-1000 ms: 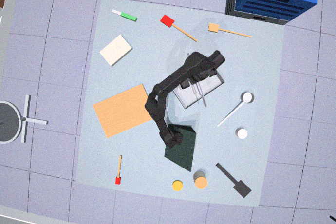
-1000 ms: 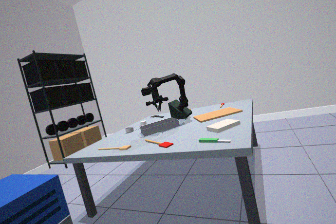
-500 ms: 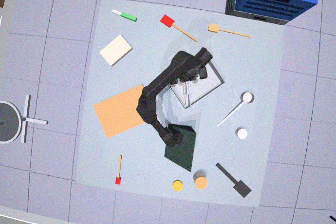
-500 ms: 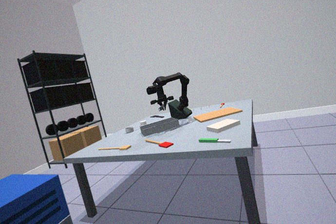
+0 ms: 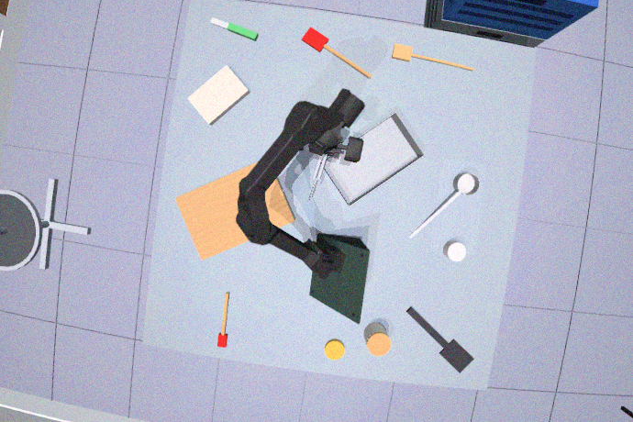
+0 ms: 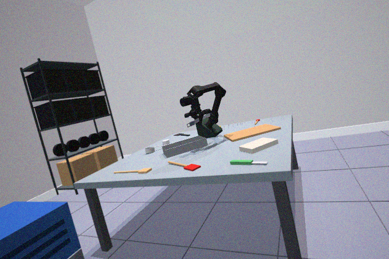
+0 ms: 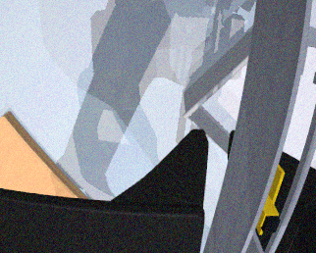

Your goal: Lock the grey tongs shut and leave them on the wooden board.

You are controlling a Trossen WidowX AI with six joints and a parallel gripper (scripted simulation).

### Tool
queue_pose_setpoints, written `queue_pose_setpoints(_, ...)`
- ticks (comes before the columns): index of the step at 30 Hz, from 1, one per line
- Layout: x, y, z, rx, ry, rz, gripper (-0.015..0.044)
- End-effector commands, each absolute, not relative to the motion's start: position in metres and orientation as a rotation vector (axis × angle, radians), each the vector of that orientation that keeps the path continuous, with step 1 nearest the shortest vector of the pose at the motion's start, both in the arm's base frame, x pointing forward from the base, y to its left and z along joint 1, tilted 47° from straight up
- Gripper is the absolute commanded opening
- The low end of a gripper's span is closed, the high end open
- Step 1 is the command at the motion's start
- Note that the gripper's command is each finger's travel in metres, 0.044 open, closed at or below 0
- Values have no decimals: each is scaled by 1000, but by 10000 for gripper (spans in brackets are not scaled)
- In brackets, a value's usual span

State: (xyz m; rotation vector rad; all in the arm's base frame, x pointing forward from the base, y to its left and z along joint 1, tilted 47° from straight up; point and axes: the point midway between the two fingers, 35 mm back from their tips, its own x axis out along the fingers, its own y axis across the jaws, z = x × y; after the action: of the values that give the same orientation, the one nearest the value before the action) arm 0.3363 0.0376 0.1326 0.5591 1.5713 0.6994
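My gripper (image 5: 333, 150) (image 7: 215, 142) is shut on the grey tongs (image 5: 317, 176) (image 6: 193, 123) (image 7: 271, 88) and holds them in the air. In the top view they show beside the near left corner of the roasting tin (image 5: 410, 138) (image 6: 185, 147) (image 7: 210, 74), slanting toward the gap between tin and board. Their two arms are close together with a narrow gap between them. Whether the lock in the hinge has caught, and which way the tips point, I cannot tell. The wooden board (image 5: 204, 212) (image 6: 260, 131) (image 7: 19, 157) lies flat, partly under my arm in the top view.
A cream block (image 5: 217, 94) (image 6: 259, 145) lies behind the board. A red spatula (image 5: 315, 38) (image 6: 192, 167), a wooden one (image 5: 402, 51) and a green-handled tool (image 5: 242, 31) lie along the far side. A white ladle (image 5: 465, 183) and a white cylinder (image 5: 456, 251) are right of the tin.
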Motion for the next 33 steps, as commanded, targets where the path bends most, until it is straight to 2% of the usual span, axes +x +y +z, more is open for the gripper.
queue_pose_setpoints(1, 326, 48, 149, 658, 1615, 602, -150)
queue_pose_setpoints(16, 287, 86, 192, 952, 1751, 294, -150)
queue_pose_setpoints(33, 267, 101, 211, 1069, 1784, 149, -150)
